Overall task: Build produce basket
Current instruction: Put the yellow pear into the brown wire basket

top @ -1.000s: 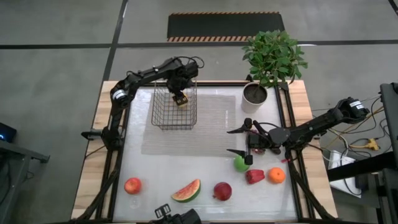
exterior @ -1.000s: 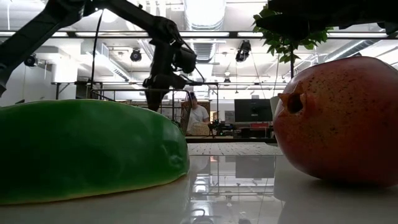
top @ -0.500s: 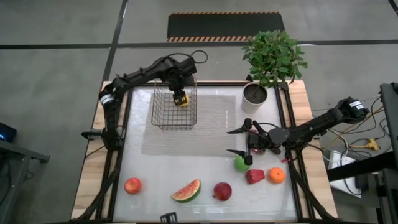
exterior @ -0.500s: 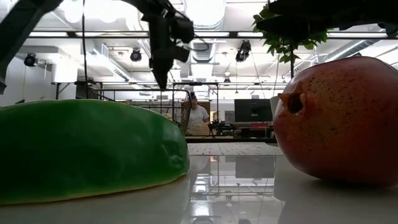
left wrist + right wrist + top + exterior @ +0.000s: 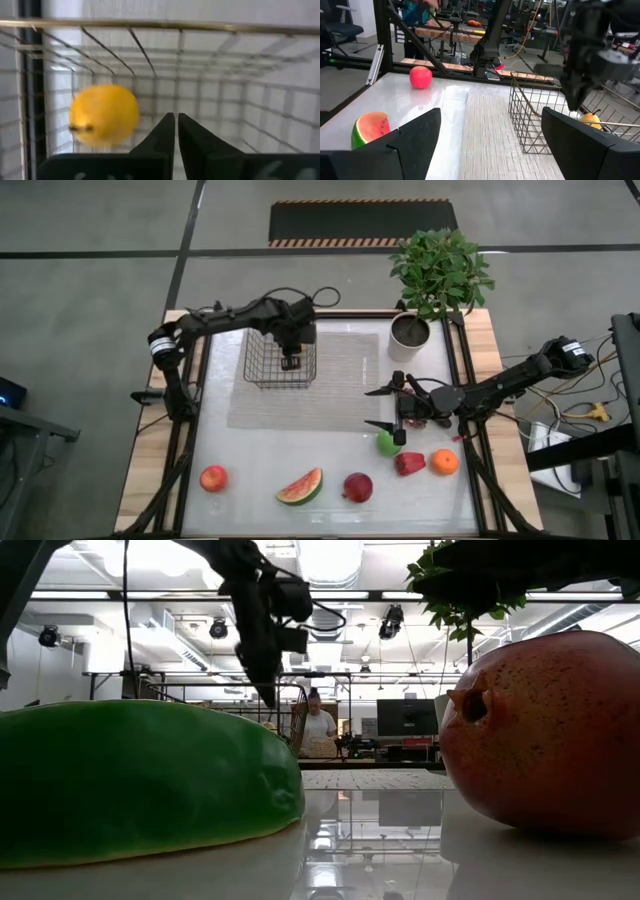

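just ahead of the left gripper (image 5: 176,131), whose two dark fingers are pressed together with nothing between them, a yellow pear (image 5: 104,121) lies loose on the floor of the wire basket (image 5: 235,65), off to one side of the fingertips and not touching them. from above, this gripper (image 5: 291,358) hangs over the basket (image 5: 262,368), which sits on the pale mat (image 5: 345,385) at the far side of the table (image 5: 250,455). the right gripper (image 5: 397,409) waits with its fingers spread wide and empty; a green apple (image 5: 386,443) sits just beside the lower fingertip, with a red pepper (image 5: 408,464) and an orange (image 5: 444,462) a little farther past it. well away from both sets of fingers, along the near edge, lie a red apple, a watermelon slice (image 5: 299,487) and a dark red fruit (image 5: 357,487). a potted plant (image 5: 438,275) stands at the far corner and is no part of the job. judging by this, one piece is in and the step in hand looks like the end of that drop-off, with most of the produce not yet collected. the next move likely calls for the left arm to lift clear of the wire rim without snagging it, and for the open right fingers to settle around the green apple and close gently, since a round fruit on a glossy table may roll away.
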You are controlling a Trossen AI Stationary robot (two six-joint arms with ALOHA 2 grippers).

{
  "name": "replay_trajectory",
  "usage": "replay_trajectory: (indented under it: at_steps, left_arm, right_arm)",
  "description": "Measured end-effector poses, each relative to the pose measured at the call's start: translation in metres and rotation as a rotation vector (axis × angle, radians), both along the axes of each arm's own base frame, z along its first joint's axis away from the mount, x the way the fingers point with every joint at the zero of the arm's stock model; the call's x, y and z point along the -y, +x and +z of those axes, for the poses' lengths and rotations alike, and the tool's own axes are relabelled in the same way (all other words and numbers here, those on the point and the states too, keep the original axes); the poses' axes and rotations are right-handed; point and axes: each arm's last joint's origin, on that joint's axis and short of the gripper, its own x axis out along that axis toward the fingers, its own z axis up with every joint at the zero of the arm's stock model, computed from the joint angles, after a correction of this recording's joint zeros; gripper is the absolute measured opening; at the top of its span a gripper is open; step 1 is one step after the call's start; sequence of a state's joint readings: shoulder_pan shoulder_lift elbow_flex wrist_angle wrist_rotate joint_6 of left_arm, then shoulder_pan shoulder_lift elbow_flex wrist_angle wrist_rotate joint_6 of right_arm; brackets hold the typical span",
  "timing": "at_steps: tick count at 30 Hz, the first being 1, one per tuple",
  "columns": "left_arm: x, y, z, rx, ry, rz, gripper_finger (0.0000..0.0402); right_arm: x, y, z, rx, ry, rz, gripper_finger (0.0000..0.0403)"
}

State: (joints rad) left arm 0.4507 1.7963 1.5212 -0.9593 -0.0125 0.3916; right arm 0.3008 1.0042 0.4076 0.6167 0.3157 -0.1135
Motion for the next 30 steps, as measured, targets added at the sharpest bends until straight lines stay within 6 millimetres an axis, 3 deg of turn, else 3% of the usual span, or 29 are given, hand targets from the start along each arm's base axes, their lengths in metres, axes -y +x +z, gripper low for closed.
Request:
replay_trajectory:
  at_steps: [4, 16, 30]
  left_arm:
    - [-0.005, 0.0, -0.016, -0.013, 0.075, 0.024, 0.0005]
    - [-0.027, -0.012, -0.028, -0.029, 0.159, 0.117, 0.0006]
    - [-0.036, -0.013, -0.028, 0.008, 0.178, 0.141, 0.0006]
  right_arm:
    - [0.0, 0.0, 0.0, -0.002, 0.001, 0.0, 0.0327]
    - [0.0, 0.0, -0.001, -0.006, -0.003, 0.0, 0.0327]
    - [0.0, 0.0, -0.001, -0.007, -0.004, 0.0, 0.0327]
